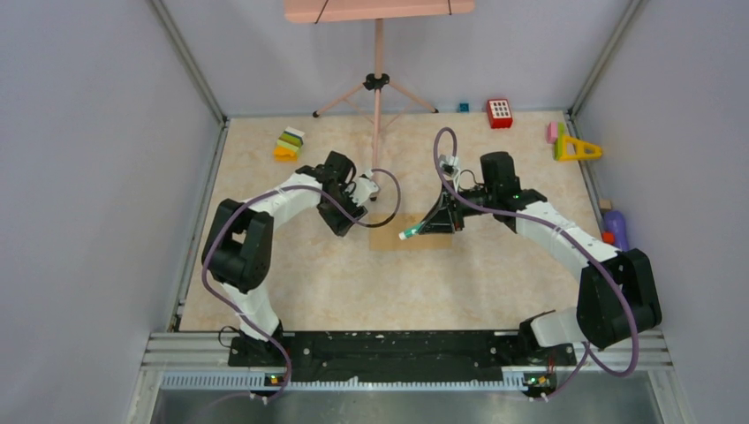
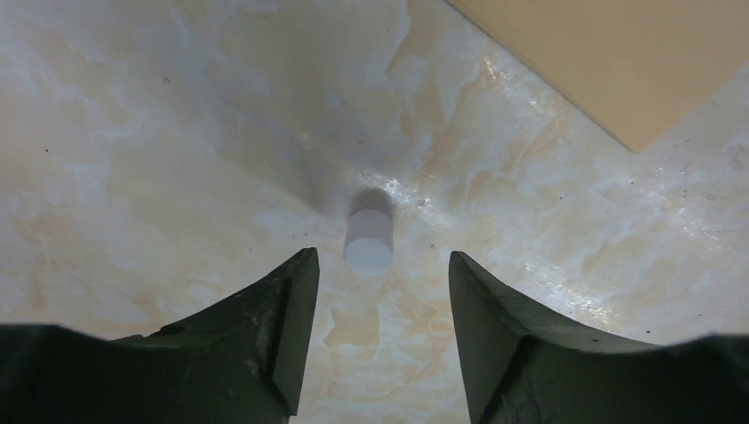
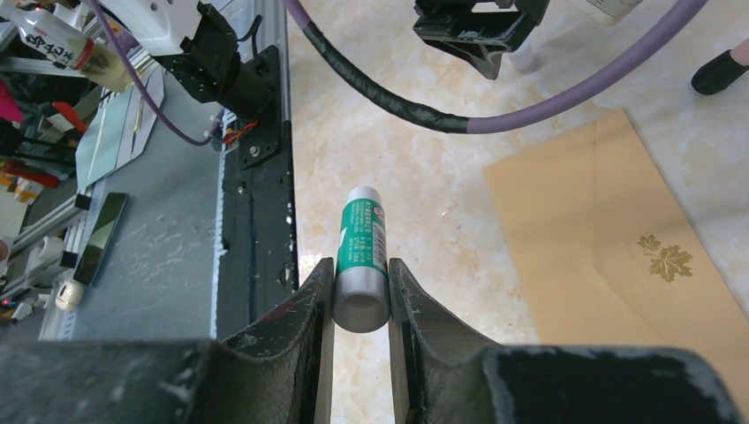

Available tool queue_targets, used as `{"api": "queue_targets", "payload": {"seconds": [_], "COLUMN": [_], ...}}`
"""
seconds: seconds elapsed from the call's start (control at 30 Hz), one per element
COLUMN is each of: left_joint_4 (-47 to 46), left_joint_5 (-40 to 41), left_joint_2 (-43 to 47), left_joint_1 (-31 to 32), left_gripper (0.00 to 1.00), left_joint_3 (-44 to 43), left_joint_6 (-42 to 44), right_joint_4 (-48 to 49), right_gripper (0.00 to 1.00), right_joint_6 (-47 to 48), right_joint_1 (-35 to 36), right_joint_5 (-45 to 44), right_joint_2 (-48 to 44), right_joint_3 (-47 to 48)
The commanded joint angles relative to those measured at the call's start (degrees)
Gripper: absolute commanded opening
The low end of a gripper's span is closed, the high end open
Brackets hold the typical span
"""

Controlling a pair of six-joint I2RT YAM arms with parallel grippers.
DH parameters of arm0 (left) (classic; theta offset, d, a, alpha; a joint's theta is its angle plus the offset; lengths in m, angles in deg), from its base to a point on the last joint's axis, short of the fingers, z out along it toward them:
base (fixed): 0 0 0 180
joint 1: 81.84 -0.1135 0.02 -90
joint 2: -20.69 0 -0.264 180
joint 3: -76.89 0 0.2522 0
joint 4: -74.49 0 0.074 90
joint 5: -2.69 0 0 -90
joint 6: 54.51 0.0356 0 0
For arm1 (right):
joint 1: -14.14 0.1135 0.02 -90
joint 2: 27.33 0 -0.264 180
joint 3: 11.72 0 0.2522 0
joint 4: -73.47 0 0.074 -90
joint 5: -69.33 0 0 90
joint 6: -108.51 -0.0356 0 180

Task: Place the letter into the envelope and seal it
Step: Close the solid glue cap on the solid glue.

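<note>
The brown kraft envelope lies flat mid-table, a small gold maple-leaf mark on its upturned face.

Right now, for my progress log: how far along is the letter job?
Done, probably: no loose letter shows, so it may be inside the envelope. In hand: right tool grips a glue stick; left tool hangs open over a white cylinder. Left: gluing and sealing the envelope.

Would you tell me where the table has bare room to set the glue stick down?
The widest bare patch is the near strip of table between the envelope and the arm bases. The centre is crowded: envelope, cap by the left hand, right hand gripping the glue stick. Toys and a bottle line the far and right edges.
</note>
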Motion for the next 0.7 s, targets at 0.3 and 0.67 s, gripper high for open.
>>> {"api": "queue_targets", "payload": {"seconds": [0.3,0.67], "left_joint_4": [-1.4,-1.3], "left_joint_5": [0.5,0.3], "left_joint_2": [-2.0,-2.7], "left_joint_1": [-0.7,-0.7], "left_gripper": [0.50,0.44], "left_joint_3": [-0.8,-0.7], "left_joint_6": [0.2,0.4], "right_joint_4": [1.0,0.9], "right_gripper": [0.06,0.06], "right_joint_6": [1.4,1.4], "right_joint_1": [-0.7,-0.7], "right_joint_5": [1.9,2.2], "right_joint_2": [-2.0,-2.1], "right_joint_3": [-0.2,-0.2]}}
